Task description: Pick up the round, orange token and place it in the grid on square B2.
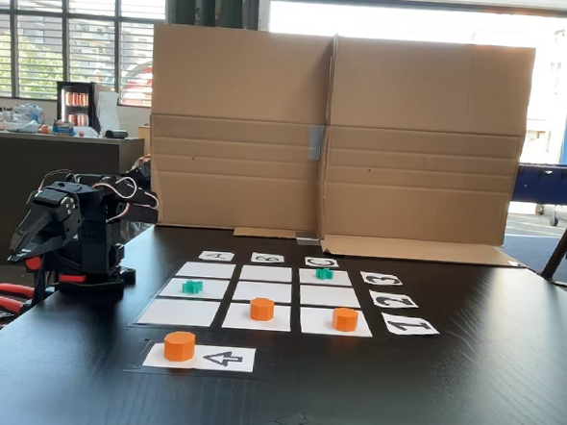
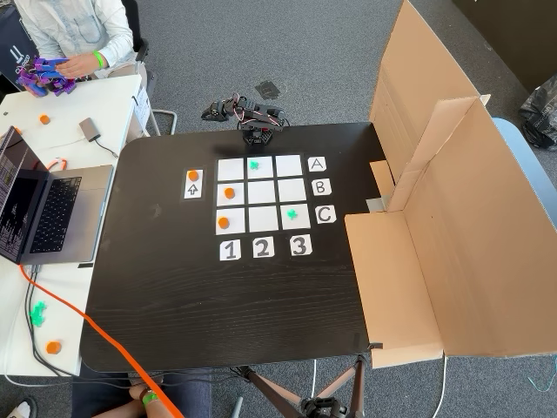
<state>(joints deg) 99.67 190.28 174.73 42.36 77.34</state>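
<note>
hand (image 1: 23, 245) folded at table edge, opening unclear, orange token (image 1: 179, 345) on arrow card (image 1: 219, 358), cardboard wall (image 1: 336, 139) behind grid (image 1: 262, 295)

The arm (image 1: 75, 229) is matte black plastic, blocky in its segments. Thin cables — red, white and dark — loop over its top. Red-handled clamps (image 1: 14, 297) grip its base at the desk's edge.

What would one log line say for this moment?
arm folded at table edge | round orange plastic token on arrow card | middle white paper square B2 bare

Cardboard screen (image 1: 336, 139) standing behind, open laptop (image 2: 43, 209) on side table, green tokens (image 1: 193, 287)
</note>
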